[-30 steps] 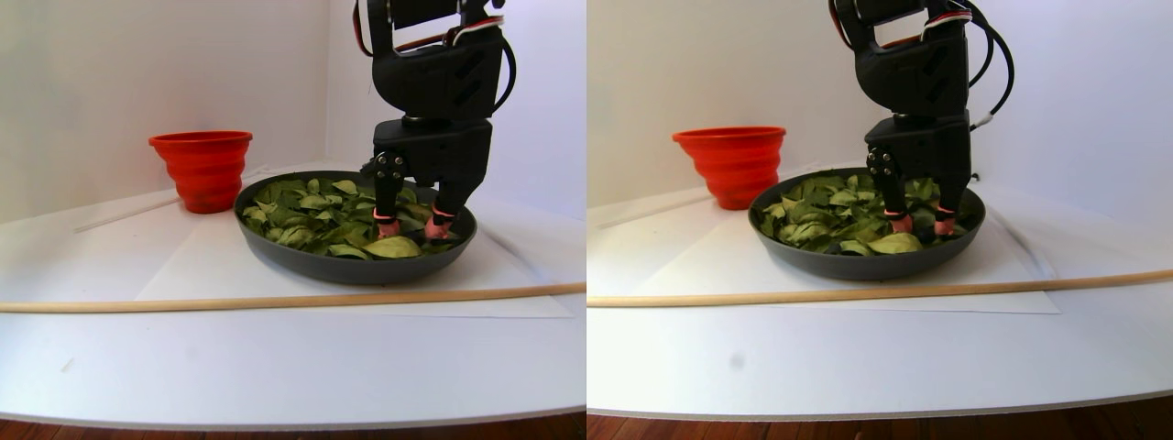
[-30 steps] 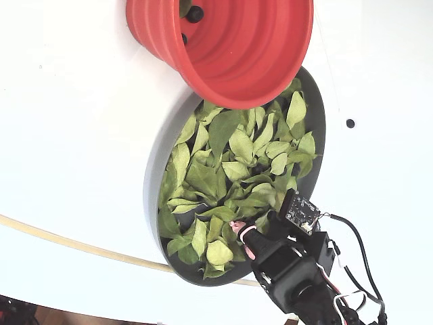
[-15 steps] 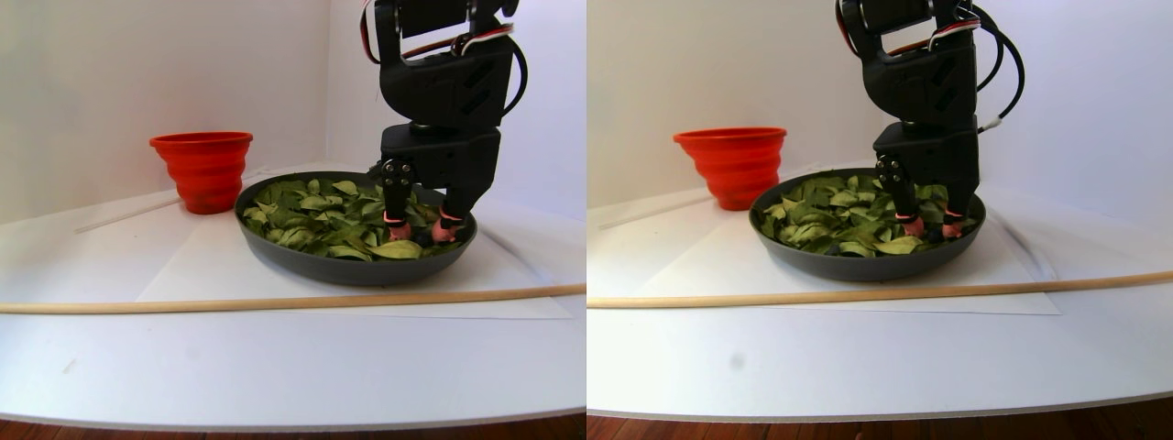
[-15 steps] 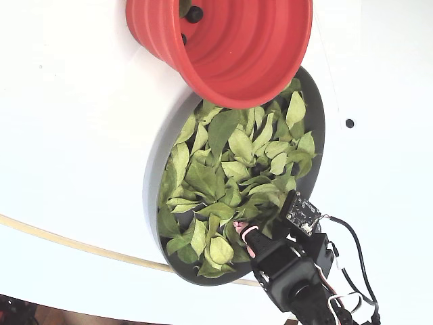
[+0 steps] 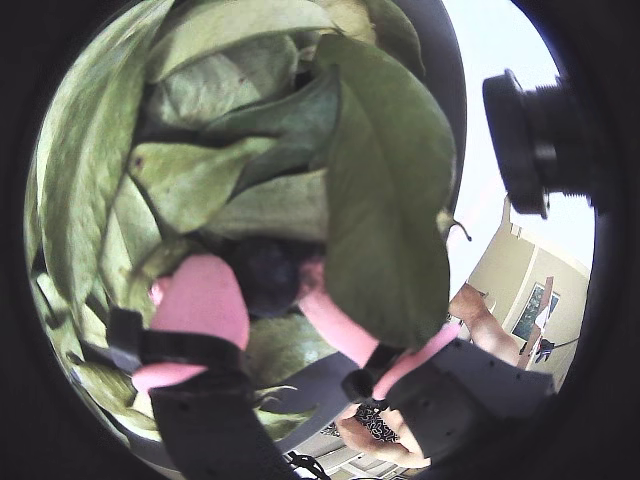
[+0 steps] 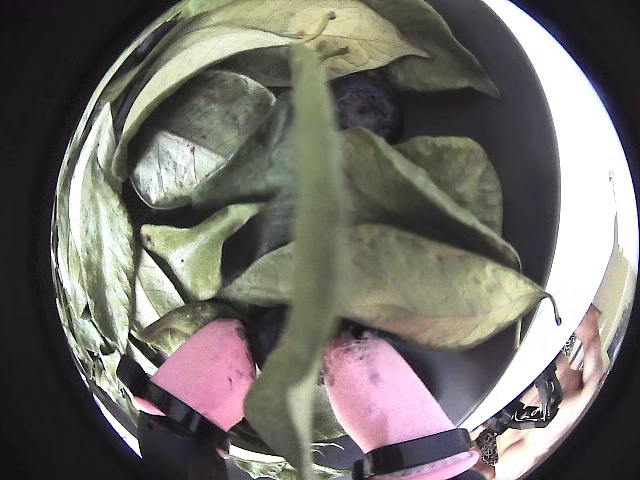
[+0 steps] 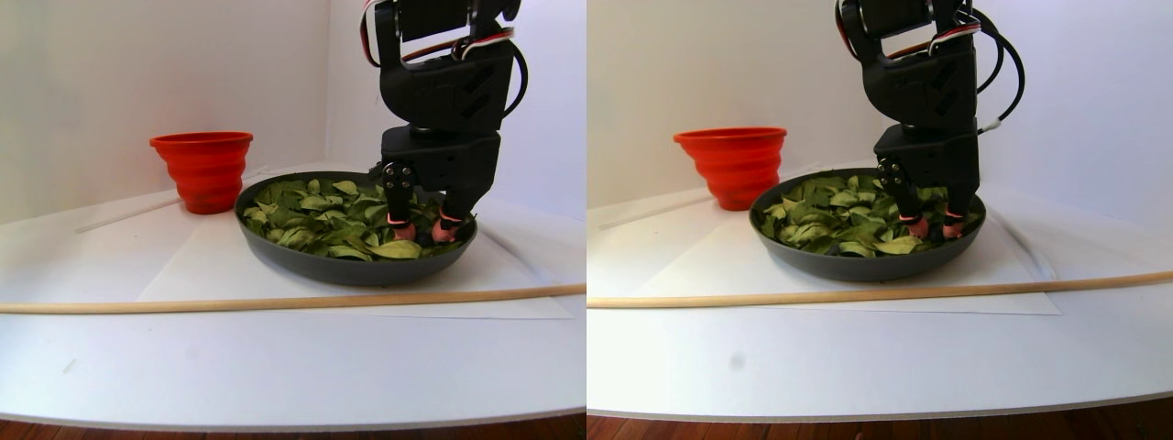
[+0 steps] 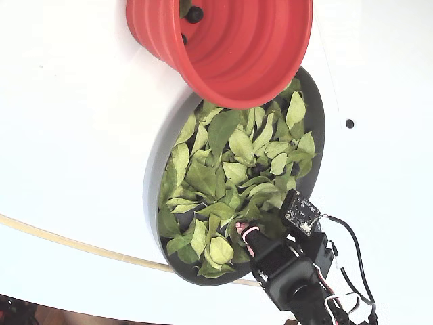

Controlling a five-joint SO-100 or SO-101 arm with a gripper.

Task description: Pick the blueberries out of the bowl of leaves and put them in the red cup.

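Note:
The dark grey bowl (image 7: 348,268) (image 8: 153,196) is full of green leaves (image 8: 230,145) (image 5: 390,170). My gripper (image 7: 423,231) (image 8: 245,235) stands tips-down in the leaves near the bowl's rim, on the right in the stereo pair view. In a wrist view its pink fingertips (image 5: 200,300) press on both sides of a dark blueberry (image 5: 268,280). In another wrist view a hanging leaf (image 6: 305,300) covers the gap between the fingertips (image 6: 380,395), and a second blueberry (image 6: 365,100) lies farther in among the leaves. The red cup (image 7: 203,170) (image 8: 237,47) stands beside the bowl and holds blueberries (image 8: 195,13).
A thin wooden rod (image 7: 275,301) lies across the white table in front of the bowl. A small black dot (image 8: 350,123) marks the surface beside the bowl. The arm's body and cables (image 8: 304,284) hang over the bowl's right rim.
The gripper has shifted slightly toward the bowl's rim and its fingertips have drawn closer together. Leaves around the tips have been nudged.

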